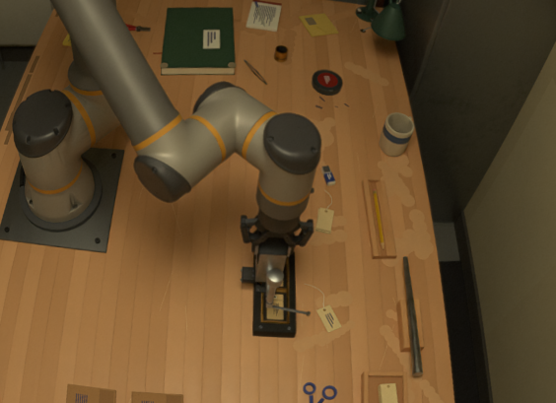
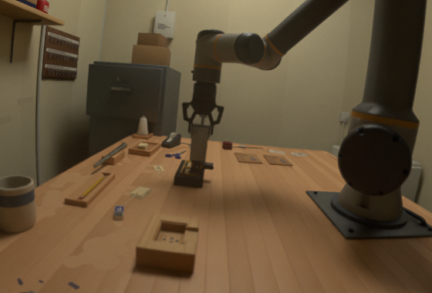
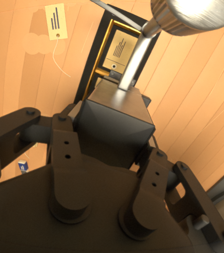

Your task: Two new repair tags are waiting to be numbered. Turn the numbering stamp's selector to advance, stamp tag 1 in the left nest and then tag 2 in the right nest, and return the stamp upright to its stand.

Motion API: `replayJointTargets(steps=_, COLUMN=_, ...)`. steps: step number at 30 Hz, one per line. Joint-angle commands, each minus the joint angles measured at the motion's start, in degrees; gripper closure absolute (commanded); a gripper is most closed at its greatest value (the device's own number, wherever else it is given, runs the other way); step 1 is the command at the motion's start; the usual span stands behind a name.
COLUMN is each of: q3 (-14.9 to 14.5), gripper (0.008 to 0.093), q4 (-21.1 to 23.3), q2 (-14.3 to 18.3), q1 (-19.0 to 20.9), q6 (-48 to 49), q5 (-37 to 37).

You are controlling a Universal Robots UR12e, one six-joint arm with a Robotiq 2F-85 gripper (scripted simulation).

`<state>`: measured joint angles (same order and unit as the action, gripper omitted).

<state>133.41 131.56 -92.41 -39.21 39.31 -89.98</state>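
Observation:
The numbering stamp (image 1: pixel 272 273) (image 2: pixel 199 146) (image 3: pixel 116 118), a dark block with a metal stem and knob, stands upright over the black two-nest tray (image 1: pixel 274 302) (image 2: pixel 189 175), and my gripper (image 1: pixel 274 248) (image 2: pixel 202 128) (image 3: pixel 111 140) is closed around its body from above. The stamp sits over the tray's end nearer the arm. In the farther nest a tag (image 3: pixel 117 51) shows dark printed bars. The nest under the stamp is hidden. The wooden stamp stand (image 2: pixel 168 241) sits empty at the near end of the bench in the second side camera.
A white cup with a blue band (image 1: pixel 396 133) (image 2: pixel 16 202) stands near the bench edge. Loose tags (image 1: pixel 329 318) (image 1: pixel 325 219) lie beside the tray, one printed. A pencil tray (image 1: pixel 379 218), metal bar (image 1: pixel 412 315), scissors (image 1: pixel 319 393), eraser (image 1: pixel 329 175) and green ledger (image 1: pixel 198 40) lie around.

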Motion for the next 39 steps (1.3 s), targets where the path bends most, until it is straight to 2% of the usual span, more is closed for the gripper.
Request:
replayJointTargets(steps=1, q3=0.09, gripper=0.0934, q4=-0.18, q2=0.03, q1=0.01, q6=0.0, q5=-0.02)
replayJointTargets(steps=39, q3=-0.88, gripper=0.0934, q4=-1.5, q2=-0.32, q1=0.04, q6=-0.04, q5=-0.02)
